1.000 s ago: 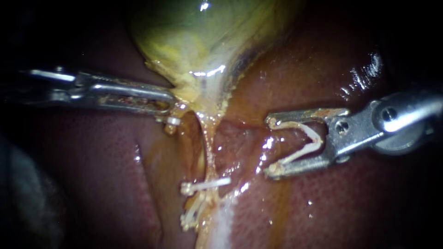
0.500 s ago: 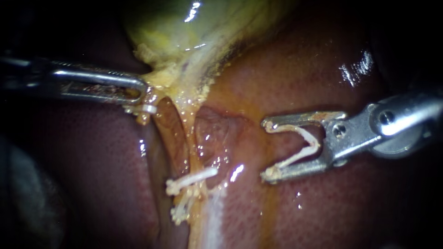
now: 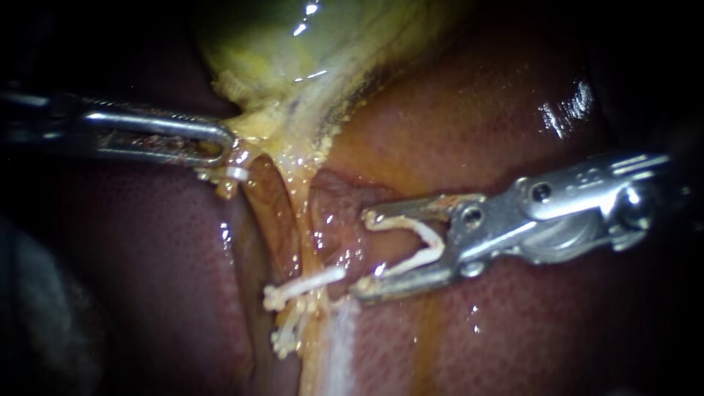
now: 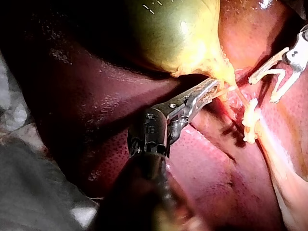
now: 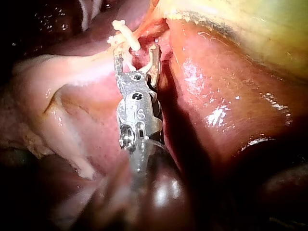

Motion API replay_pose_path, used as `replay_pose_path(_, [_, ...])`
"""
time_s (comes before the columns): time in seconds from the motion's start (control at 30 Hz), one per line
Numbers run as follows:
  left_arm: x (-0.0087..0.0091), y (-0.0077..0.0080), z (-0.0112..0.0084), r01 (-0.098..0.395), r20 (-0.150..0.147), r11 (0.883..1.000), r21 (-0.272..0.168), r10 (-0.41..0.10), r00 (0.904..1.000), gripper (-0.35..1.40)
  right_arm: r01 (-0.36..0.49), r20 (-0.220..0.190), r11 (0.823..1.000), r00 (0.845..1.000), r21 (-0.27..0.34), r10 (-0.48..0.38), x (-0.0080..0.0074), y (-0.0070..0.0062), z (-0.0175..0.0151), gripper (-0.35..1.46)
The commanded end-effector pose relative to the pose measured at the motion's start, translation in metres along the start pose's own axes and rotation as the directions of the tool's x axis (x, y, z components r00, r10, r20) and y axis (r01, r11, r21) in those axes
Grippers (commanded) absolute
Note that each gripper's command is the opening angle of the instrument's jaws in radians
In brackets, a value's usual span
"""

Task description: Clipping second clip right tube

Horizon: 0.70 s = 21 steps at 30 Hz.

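Note:
My left instrument (image 3: 224, 150) comes in from the left, jaws shut on the yellow neck of the gallbladder (image 3: 293, 66), holding it taut. A pale tube (image 3: 299, 220) runs down from there to two white clips (image 3: 302, 287) set across it. My right instrument (image 3: 364, 253) holds a white V-shaped clip (image 3: 414, 246) between its wide-spread jaws, its tips just right of the tube and level with the upper clip. In the left wrist view the left instrument's jaws (image 4: 211, 90) grip the neck. In the right wrist view my right instrument (image 5: 136, 53) reaches a clip on the tube (image 5: 122, 30).
Dark red, wet liver (image 3: 513, 330) surrounds the tube on both sides. A brownish fold (image 3: 262, 209) lies just left of the tube. A grey cloth (image 4: 33, 192) shows beside the left instrument's shaft.
The left instrument pulled the gallbladder neck to the left, drawing the tube taut. The right instrument, with its clip, then moved left, close to the tube.

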Motion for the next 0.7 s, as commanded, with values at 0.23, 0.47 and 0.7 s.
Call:
replay_pose_path(0.23, [0.0001, 0.0003, -0.0001, 0.008, 0.0, 1.0, 0.0, -0.008, 1.0, -0.35, -0.097, -0.012, 0.995, 0.995, -0.008, 0.097, -0.0007, 0.0017, 0.0034, 0.49])
replay_pose_path(0.47, [0.0002, 0.0004, -0.0001, 0.008, 0.0, 1.0, 0.0, -0.008, 1.0, -0.35, -0.183, -0.071, 0.983, 0.98, 0.025, 0.184, -0.0013, 0.003, 0.0056, 0.49])
replay_pose_path(0.7, [0.0002, 0.0004, -0.0001, 0.008, 0.0, 1.0, 0.0, -0.008, 1.0, -0.35, -0.245, -0.159, 0.958, 0.95, 0.149, 0.267, -0.0011, 0.0029, 0.0067, 0.48])
